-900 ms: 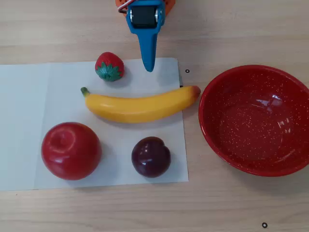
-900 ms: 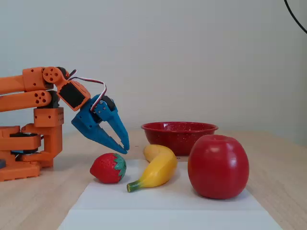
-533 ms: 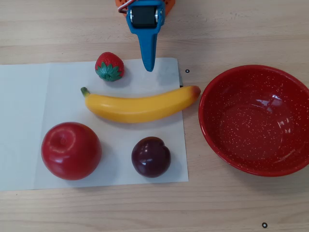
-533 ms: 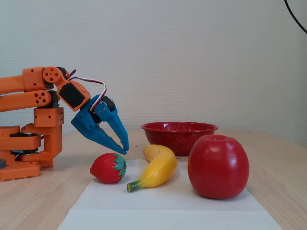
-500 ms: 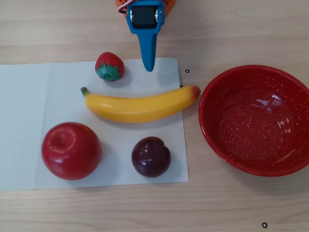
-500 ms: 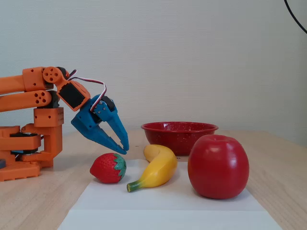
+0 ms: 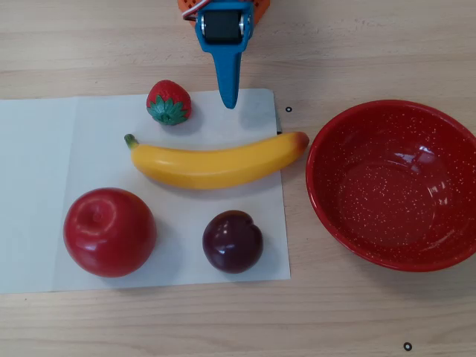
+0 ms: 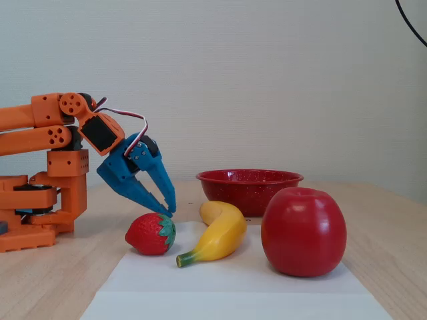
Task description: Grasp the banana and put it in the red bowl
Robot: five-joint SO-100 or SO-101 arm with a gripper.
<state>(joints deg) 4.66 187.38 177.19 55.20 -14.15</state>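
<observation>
Overhead view shows the banana (image 7: 217, 161) lying across the white paper sheet (image 7: 44, 186), below the strawberry (image 7: 169, 102), its reddish end near the red bowl (image 7: 327, 216). Fixed view shows the blue gripper (image 8: 168, 210) slightly spread, empty, above the strawberry.

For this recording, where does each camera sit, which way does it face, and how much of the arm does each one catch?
Overhead view: above the table, looking straight down at the white paper sheet; only the blue gripper and a bit of the orange arm show, entering from the top edge.
Fixed view: low at table height, facing the scene sideways; the orange arm and gripper show at left.
Shared: the long yellow toy banana, speckled red bowl, shiny red apple, small red strawberry.
</observation>
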